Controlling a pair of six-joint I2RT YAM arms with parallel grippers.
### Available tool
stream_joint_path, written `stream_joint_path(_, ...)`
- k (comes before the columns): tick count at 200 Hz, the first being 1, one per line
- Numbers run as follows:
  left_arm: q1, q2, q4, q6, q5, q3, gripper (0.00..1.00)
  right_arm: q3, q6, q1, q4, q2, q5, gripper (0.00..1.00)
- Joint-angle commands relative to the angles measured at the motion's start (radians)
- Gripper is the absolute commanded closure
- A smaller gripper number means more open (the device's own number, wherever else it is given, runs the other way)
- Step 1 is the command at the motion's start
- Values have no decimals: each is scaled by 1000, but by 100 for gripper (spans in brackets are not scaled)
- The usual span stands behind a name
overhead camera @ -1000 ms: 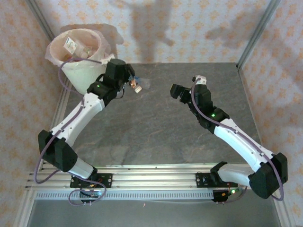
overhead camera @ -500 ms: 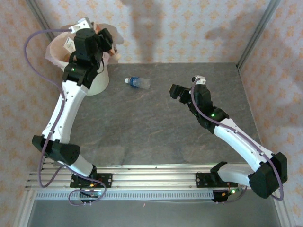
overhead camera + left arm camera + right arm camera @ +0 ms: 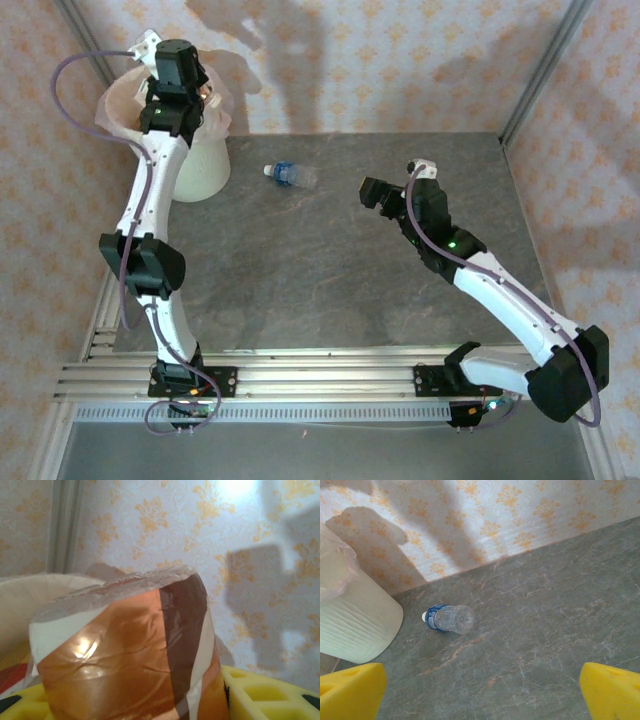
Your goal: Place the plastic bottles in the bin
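My left gripper is raised over the bin, a white tapered bucket with a pale pink liner at the table's far left corner. It is shut on a crushed plastic bottle with an orange, brown and white label, held between its yellow fingers; the bin's rim lies behind it. A second clear bottle with a blue label and white cap lies on its side to the right of the bin. My right gripper hovers open to the right of that bottle, apart from it.
The grey marbled tabletop is walled by patterned paper with metal posts at the back corners. In the right wrist view the bin's wall stands left of the lying bottle. The open right gripper has bare table beneath it.
My left arm has swung up from over the table beside the bin to above the bin, carrying the orange-labelled bottle. The right arm and the lying bottle have not moved.
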State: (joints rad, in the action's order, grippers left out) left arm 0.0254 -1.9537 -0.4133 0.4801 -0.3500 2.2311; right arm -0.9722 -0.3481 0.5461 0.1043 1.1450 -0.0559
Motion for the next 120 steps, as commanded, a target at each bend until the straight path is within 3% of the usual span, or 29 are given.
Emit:
stream_joint_path(1,-26,-54,-31,3,-51,115,44,-3,1,-5,2,-14,-22,1)
stream_joint_path(71,-75,-222,-109,18,-138,313,43,-15,36,-6,12,-11,-57,1)
stream_joint_path(120,-101,-325,-104,42,-104,397,39,-18,56,-6,6,7,-71,1)
